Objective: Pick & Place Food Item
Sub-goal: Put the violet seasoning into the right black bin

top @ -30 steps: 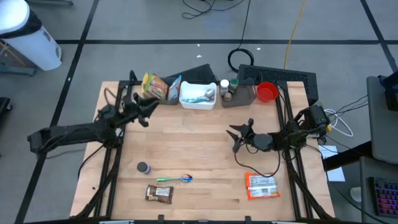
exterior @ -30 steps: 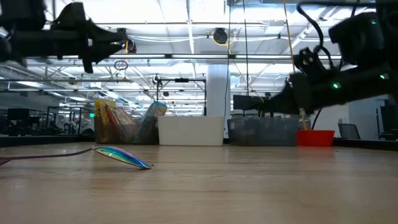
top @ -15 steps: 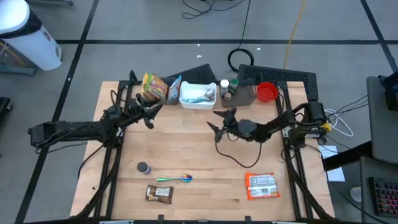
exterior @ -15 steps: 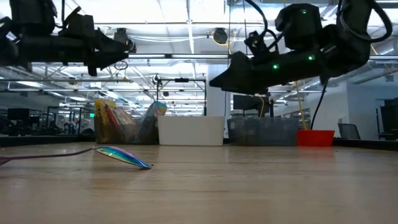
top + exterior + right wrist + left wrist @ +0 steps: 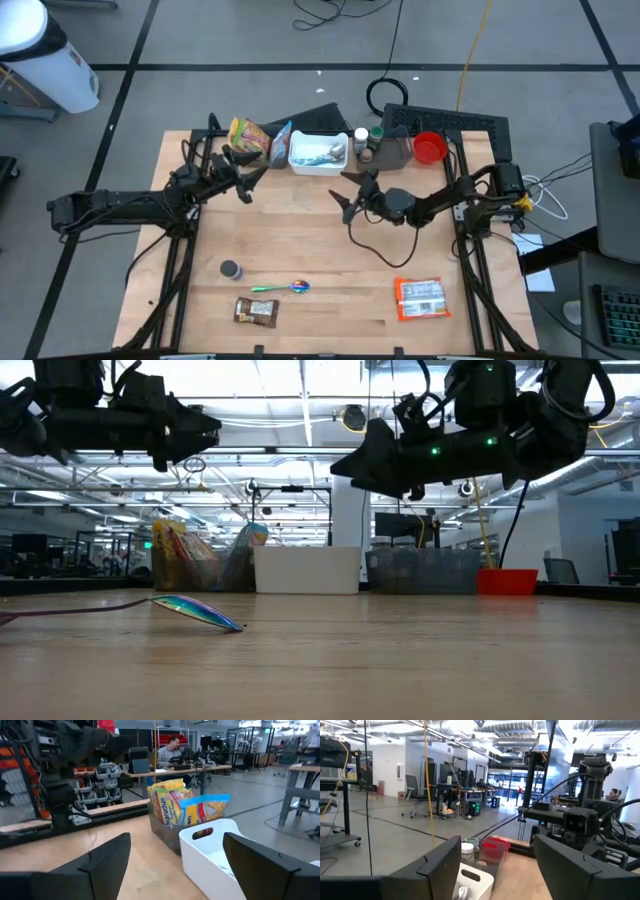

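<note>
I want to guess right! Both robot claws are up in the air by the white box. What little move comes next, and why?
Probably the right gripper eases toward the white bin and dips down. Its fingers are open and empty above the table, and the bin sits just ahead of it. The left gripper hovers open near the snack bags.

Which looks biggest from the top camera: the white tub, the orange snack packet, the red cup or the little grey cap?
1. white tub
2. orange snack packet
3. red cup
4. little grey cap
</note>
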